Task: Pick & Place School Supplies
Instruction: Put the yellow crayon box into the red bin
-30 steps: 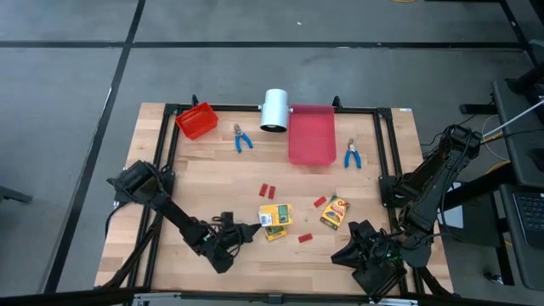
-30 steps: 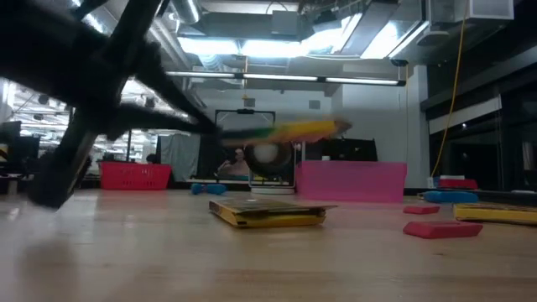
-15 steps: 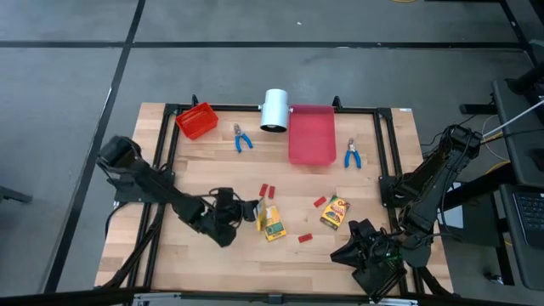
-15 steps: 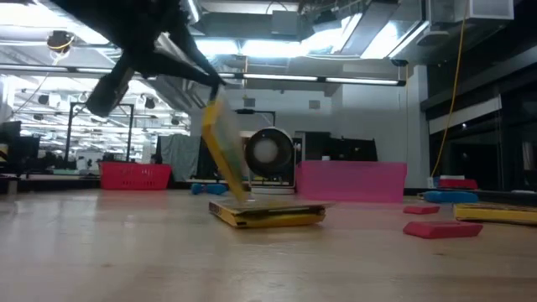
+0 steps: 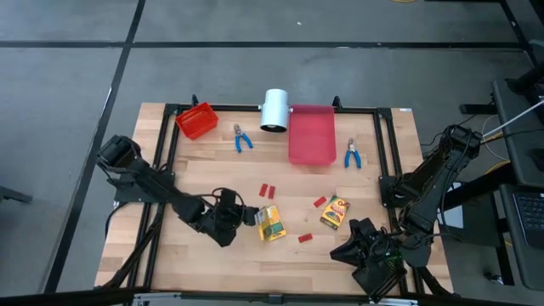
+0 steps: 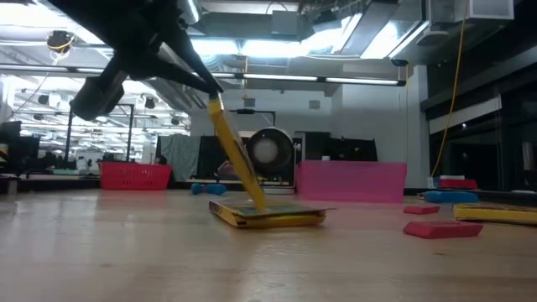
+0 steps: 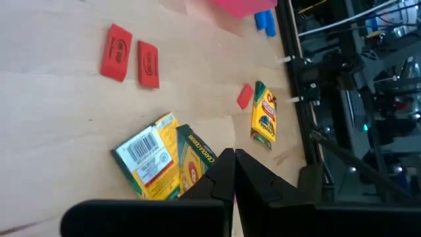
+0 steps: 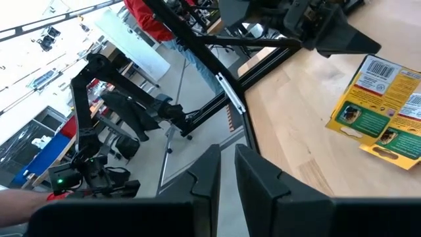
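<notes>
While the left gripper [image 5: 246,216] is clamped on one crayon box [image 6: 236,158], tilted against a second box [image 5: 272,224] at table centre, nothing is seen binned. Blocks [image 5: 267,190], pliers [image 5: 243,138] at 12 o'clock remain. Right gripper [image 8: 225,172] idles, nearly closed.

A pale wooden bench [image 5: 195,170] with smooth planked grain carries printed cardboard boxes [image 5: 271,223] in yellow and green, matt red blocks [image 7: 117,44], a glossy pink plastic tray [image 5: 311,136], a red plastic bin [image 5: 197,121] and a smooth white cylinder [image 5: 275,110], framed by black metal rails [image 5: 384,144].
</notes>
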Available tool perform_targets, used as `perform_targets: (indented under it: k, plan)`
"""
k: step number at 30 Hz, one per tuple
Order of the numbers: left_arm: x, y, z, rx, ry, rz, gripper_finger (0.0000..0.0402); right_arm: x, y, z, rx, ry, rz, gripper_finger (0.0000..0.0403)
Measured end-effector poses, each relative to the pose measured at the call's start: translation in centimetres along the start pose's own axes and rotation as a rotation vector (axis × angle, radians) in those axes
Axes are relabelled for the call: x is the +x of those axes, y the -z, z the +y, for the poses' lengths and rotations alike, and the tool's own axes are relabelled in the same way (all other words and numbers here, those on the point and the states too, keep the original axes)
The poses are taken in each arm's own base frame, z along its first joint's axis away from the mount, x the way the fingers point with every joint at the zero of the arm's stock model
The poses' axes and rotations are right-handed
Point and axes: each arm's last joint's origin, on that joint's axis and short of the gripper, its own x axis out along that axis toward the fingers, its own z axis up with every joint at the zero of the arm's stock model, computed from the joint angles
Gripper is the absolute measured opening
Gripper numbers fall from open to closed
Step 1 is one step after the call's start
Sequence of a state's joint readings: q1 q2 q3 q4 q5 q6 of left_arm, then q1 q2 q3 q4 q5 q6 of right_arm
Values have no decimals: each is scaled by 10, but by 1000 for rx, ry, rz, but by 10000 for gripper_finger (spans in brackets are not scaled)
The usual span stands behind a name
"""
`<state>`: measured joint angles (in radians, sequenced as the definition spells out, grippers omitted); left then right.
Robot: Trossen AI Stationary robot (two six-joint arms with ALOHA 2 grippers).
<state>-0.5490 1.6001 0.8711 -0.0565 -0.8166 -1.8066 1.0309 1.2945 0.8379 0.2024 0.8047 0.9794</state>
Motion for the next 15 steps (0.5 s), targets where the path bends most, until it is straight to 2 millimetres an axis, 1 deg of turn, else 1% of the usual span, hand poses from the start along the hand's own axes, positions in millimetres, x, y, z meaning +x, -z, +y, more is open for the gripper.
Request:
perform_targets:
  k: [4, 8, 12, 15]
  plan:
    - [7, -6, -2, -4, -1, -11, 1, 0, 0, 0, 0, 0, 0, 52]
    - [19, -8, -3, -4, 0, -1, 1, 4, -2, -2, -23, 12, -3, 52]
    - [29, -8, -3, -11, 8, 0, 1, 18, -5, -15, -61, 57, 45, 52]
    - [30, -9, -4, -18, 15, -2, 1, 31, -7, -25, -85, 62, 116, 52]
